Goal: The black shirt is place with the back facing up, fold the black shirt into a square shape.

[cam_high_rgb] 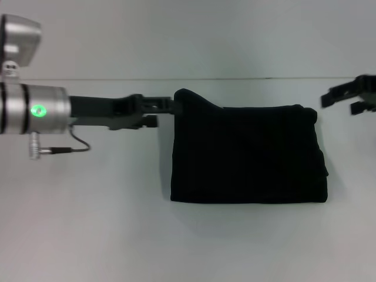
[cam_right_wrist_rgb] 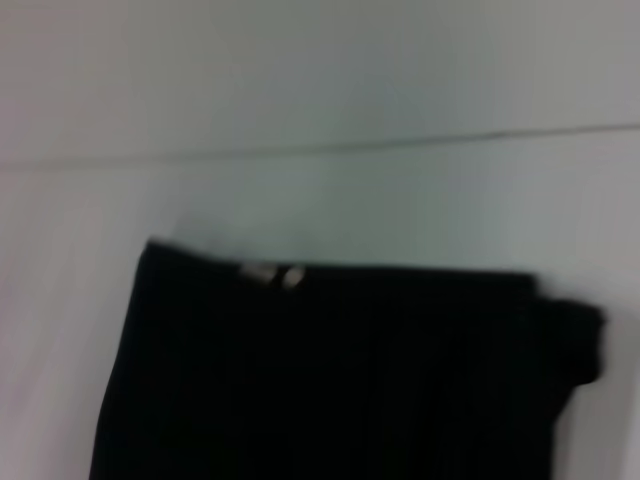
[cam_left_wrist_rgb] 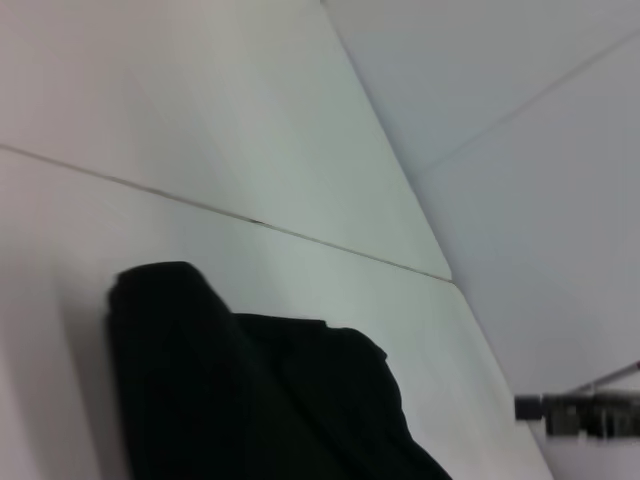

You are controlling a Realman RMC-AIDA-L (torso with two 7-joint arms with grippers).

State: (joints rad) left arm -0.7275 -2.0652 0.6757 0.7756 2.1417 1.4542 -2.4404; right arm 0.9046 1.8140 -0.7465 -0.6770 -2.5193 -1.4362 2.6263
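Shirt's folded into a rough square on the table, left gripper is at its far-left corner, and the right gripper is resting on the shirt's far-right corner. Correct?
Not quite. In the head view the right gripper hangs clear of the black shirt, off beyond its far-right corner with bare table between them. The rest holds: the shirt is a rough square and the left gripper is at its far-left corner.

Plain white table (cam_high_rgb: 88,235), pale wall (cam_high_rgb: 194,35)

Setting: robot test bench, lab-type room. Evidence: plain white desk (cam_high_rgb: 88,223), unmarked, meeting a bare pale wall (cam_high_rgb: 194,35) along one straight seam; no household furnishing or decoration in view. Metal arm housing with lit green indicator (cam_high_rgb: 38,110) and exposed cable (cam_high_rgb: 76,144) at the desk's left side.
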